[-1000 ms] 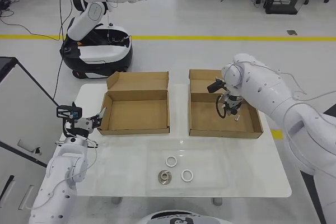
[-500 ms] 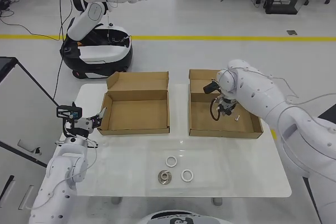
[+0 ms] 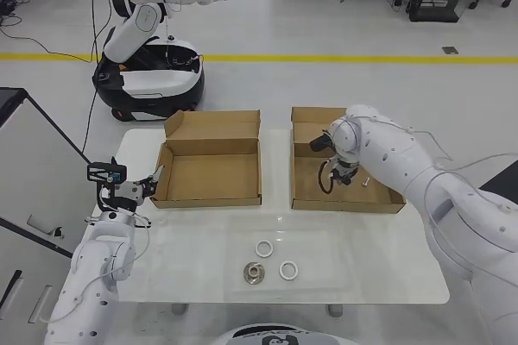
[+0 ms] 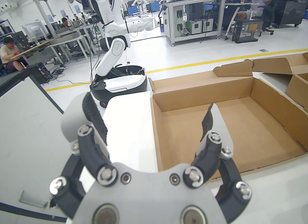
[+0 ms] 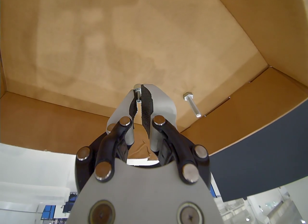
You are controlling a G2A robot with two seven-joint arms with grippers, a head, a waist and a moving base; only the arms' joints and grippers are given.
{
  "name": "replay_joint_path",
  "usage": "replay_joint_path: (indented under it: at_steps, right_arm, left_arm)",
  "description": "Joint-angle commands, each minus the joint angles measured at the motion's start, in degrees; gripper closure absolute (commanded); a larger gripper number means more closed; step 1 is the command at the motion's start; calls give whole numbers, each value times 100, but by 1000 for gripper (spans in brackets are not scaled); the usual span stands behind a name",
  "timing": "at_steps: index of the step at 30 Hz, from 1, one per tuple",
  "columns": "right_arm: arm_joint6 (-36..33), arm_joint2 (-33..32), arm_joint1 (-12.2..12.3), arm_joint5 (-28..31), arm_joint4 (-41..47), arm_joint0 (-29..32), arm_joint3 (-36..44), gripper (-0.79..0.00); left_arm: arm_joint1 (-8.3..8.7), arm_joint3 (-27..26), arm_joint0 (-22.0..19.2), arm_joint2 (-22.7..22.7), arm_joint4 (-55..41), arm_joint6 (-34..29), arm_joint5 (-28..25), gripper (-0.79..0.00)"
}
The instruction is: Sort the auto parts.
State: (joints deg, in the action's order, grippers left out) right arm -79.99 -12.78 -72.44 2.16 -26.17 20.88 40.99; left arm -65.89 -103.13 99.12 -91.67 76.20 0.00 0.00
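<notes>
Slid leftward inside the right box point(image 3: 345, 207) over the last second, with the right pincer point(image 5: 138, 95) low above its floor; clenched there on a bolt point(image 5: 137, 88), long axis in line with the fingers, one end just past the tips; second bolt point(image 5: 191, 104) flat on the floor nearby, threaded end toward the wall; left pincer point(image 4: 149, 104) released, beside the left box point(image 3: 207, 200); two rings point(image 3: 264, 248) and a metal part point(image 3: 254, 273) on the surface point(image 3: 371, 267).

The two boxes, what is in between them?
Nothing but a bare strip of white table, seen in the top view between the left box and the right box.
</notes>
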Motion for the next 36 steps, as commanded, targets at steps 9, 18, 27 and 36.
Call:
replay_joint_path:
  at_steps: [9, 18, 27, 36]
  right_arm:
    - [-6, -147, 46, -28, -100, 176, 82, -37]
    - [-3, -335, 107, -77, -176, 238, 148, -668]
    - [148, -749, 325, -40, -197, 167, 526, -785]
    - [398, -1583, 951, 67, -236, 515, 1610, -785]
  left_arm:
    - [0, 0, 0, 0, 0, 0, 0, -785]
    - [0, 0, 0, 0, 0, 0, 0, -785]
    - [0, 0, 0, 0, 0, 0, 0, -785]
    - [0, 0, 0, 0, 0, 0, 0, -785]
